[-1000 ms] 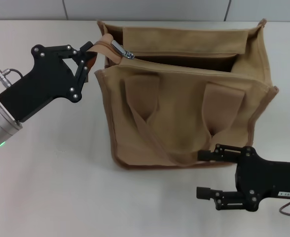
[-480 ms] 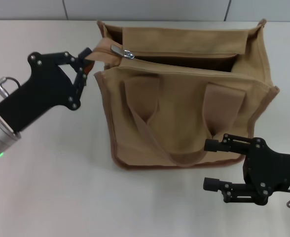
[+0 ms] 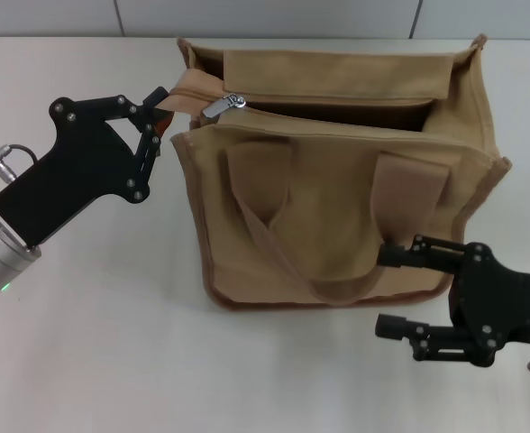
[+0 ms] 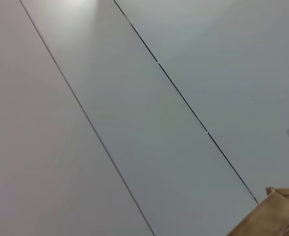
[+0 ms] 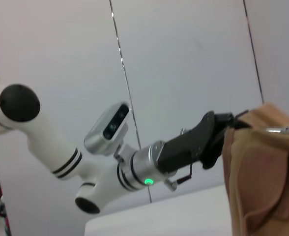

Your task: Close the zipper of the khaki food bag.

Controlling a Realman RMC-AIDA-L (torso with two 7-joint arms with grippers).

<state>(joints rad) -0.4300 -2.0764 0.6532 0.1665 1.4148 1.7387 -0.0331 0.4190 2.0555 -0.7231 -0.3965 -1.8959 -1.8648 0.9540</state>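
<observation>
The khaki food bag point(image 3: 337, 207) stands on the table, top open, two handles lying flat on its near face. The zipper point(image 3: 319, 106) runs along the top edge, with its silver slider point(image 3: 222, 104) at the bag's left end. My left gripper point(image 3: 161, 106) is shut on the fabric end of the zipper tape at the bag's top left corner. My right gripper point(image 3: 387, 290) is open and empty, low by the bag's near right bottom corner. The right wrist view shows the left gripper point(image 5: 220, 129) on the bag point(image 5: 260, 177) and the slider point(image 5: 282, 130).
The white table point(image 3: 94, 343) spreads around the bag. A grey panelled wall point(image 3: 274, 16) stands behind it. The left wrist view shows wall panels and a corner of the bag point(image 4: 277, 216). The robot's left arm point(image 5: 110, 162) shows in the right wrist view.
My right gripper has moved right and up, away from the bag's front. My left gripper shifted slightly left with the zipper end. The slider's pull tab has flipped over.
</observation>
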